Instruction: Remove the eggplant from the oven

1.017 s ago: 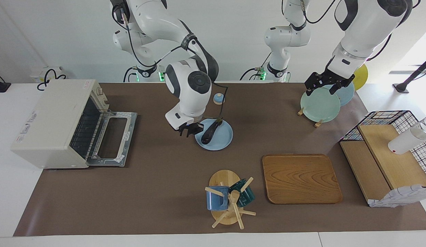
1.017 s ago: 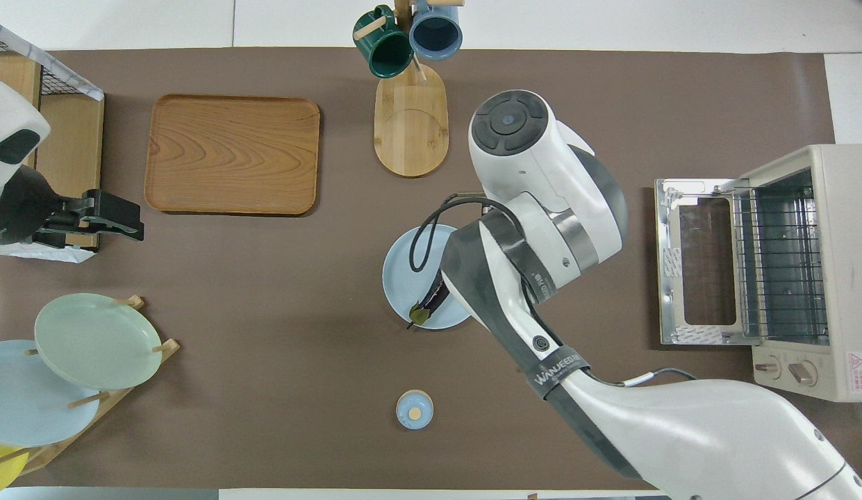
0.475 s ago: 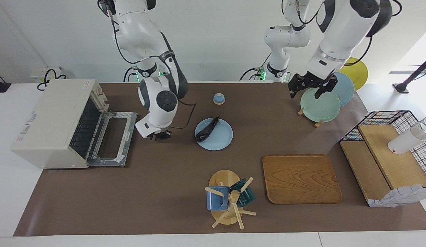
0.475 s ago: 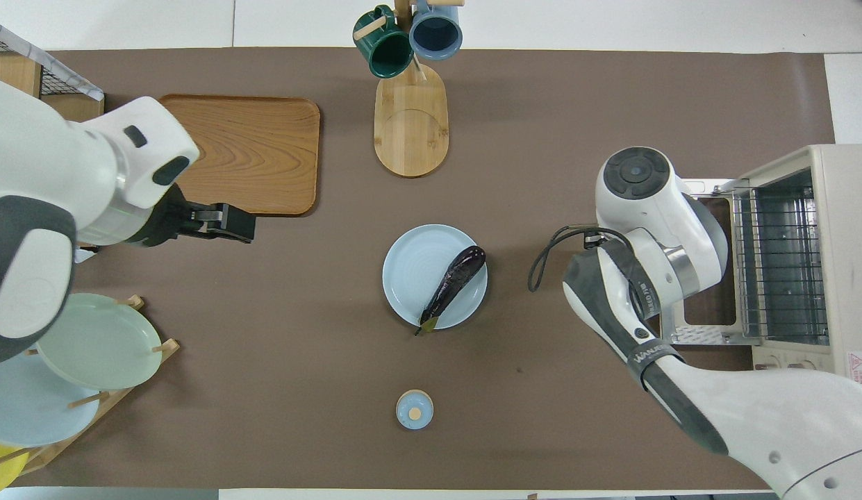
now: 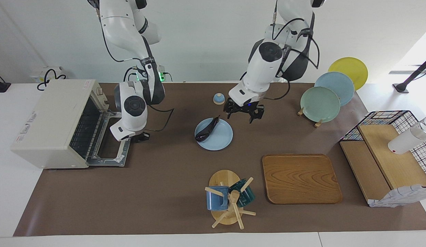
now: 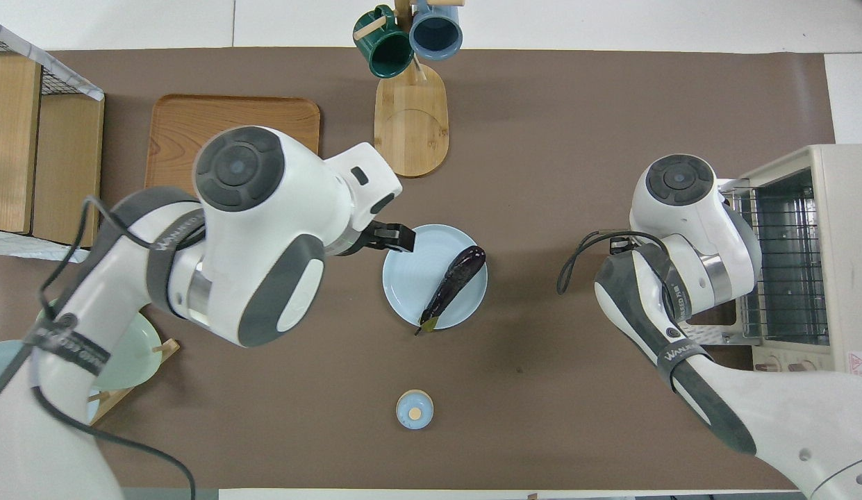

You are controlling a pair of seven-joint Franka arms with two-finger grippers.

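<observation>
Eggplant: out of oven, on blue plate; oven door down; left gripper jaws spread, right gripper jaws indiscernible.

Left end effector spread; right end effector lowered.

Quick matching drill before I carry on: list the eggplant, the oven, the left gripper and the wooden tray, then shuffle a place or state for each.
Things:
1. eggplant
2. oven
3. left gripper
4. wooden tray

Places or states:
A. door folded down, wire rack bare
B. lying on the blue plate
C. flat on the mat, nothing on it
D. up over the mat beside the plate, jaws open

Pairs: 1-B, 2-A, 3-D, 4-C
</observation>
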